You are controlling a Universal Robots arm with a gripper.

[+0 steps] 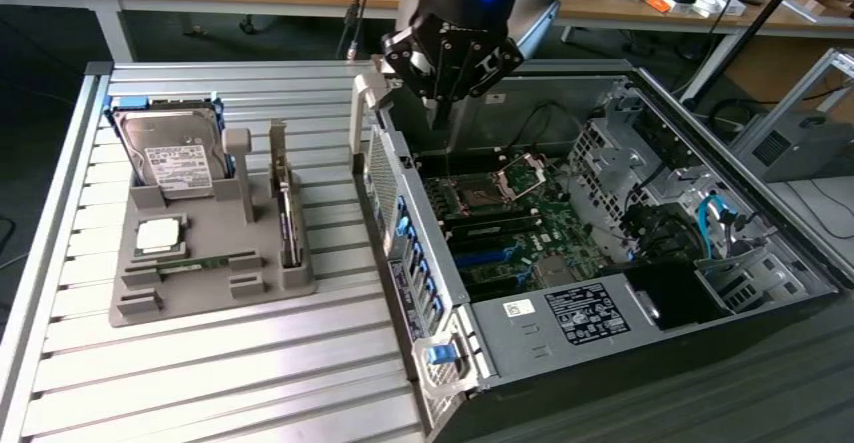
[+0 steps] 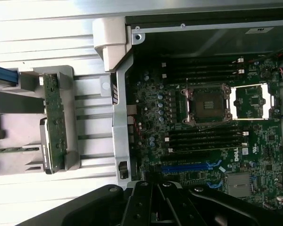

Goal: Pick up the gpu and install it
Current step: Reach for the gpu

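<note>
Pincer [image 1: 443, 113] pressed together, holding nothing, hangs over open computer case [image 1: 667, 393], above far end of motherboard [image 1: 521, 233].

Exterior view: gpu [image 1: 283, 203] stands on edge in grey holder [image 1: 200, 293], outside case, well apart from pincer toward exterior view's left. Long axis runs far-to-near, parallel to case wall [image 1: 387, 178]. Hard drive [image 1: 174, 158] in same holder.

Wrist view: pincer [image 2: 153, 202] shut over motherboard. gpu [image 2: 54, 117] sits beyond case wall, edge-on, long axis along wall.
</note>
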